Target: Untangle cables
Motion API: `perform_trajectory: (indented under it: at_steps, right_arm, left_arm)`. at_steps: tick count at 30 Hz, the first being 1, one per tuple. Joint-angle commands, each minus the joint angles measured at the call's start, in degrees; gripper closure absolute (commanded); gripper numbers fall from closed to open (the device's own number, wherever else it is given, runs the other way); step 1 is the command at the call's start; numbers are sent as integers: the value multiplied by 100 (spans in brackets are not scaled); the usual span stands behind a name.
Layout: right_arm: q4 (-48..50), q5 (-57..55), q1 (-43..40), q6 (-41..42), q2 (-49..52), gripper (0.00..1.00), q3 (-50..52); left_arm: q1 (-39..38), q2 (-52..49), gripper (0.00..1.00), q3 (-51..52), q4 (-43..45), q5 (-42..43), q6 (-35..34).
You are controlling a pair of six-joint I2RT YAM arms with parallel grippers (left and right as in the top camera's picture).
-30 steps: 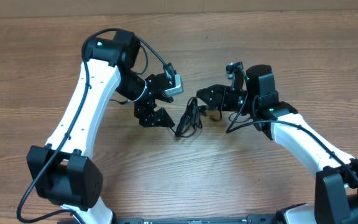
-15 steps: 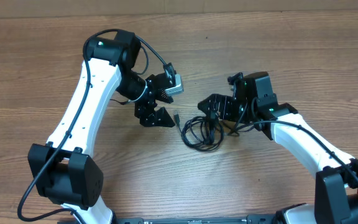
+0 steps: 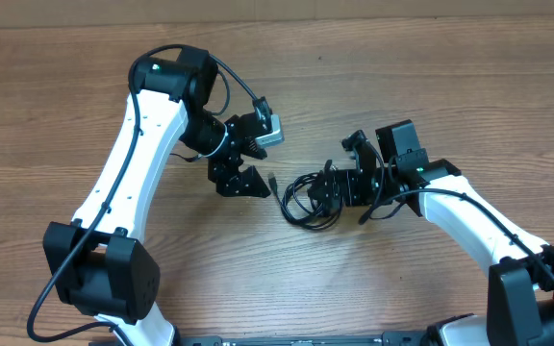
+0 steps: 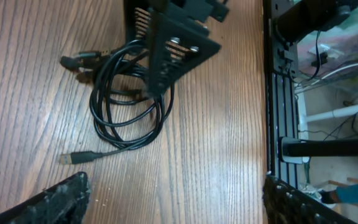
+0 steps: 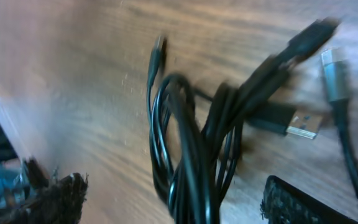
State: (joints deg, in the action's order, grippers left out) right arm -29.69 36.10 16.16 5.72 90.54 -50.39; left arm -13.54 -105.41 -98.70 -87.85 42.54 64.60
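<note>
The cables (image 3: pixel 294 213) lie as a loose black coil on the wooden table between the two arms. One USB plug (image 3: pixel 273 180) trails toward my left gripper (image 3: pixel 248 176), which is open and holds nothing, a short way left of the coil. The left wrist view shows the coil (image 4: pixel 126 106) and that plug (image 4: pixel 73 158) ahead of its spread fingers (image 4: pixel 61 199). My right gripper (image 3: pixel 333 187) sits low over the coil's right side. Its jaws stand open, with the bunched cables (image 5: pixel 197 155) between them. Two more plugs (image 5: pixel 297 124) lie just beyond.
Bare wooden table (image 3: pixel 402 77) surrounds the coil. The left wrist view shows the table's edge with a black frame rail (image 4: pixel 272 93) and clutter beyond it.
A second ago the right gripper held the bundle bunched up. The bundle has since dropped and spread on the table, and the right gripper has come down over it. The left arm stayed still.
</note>
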Motion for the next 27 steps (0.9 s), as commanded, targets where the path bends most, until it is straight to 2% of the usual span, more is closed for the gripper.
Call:
perform_trajectory:
  at_steps: [1, 5, 12, 14, 21, 27]
  right_arm:
    - [-44, 197, 55, -568, -42, 11, 11]
    - [-7, 68, 208, -619, -42, 11, 57]
    - [258, -286, 485, -356, 37, 13, 57]
    - [256, -640, 553, -109, 109, 21, 57]
    - [284, -651, 667, -98, 413, 54, 57]
    - [426, -599, 649, 273, 450, 93, 48]
  left_arm:
    - [-42, -98, 7, 109, 35, -11, -264]
    - [-42, -101, 0, 216, 160, -11, -505]
    - [-42, -103, 0, 293, 275, 50, -599]
    - [-42, -103, 0, 297, 269, 50, -599]
    - [-42, -103, 1, 297, 337, 39, -597]
    - [-42, -103, 0, 297, 345, 33, -599]
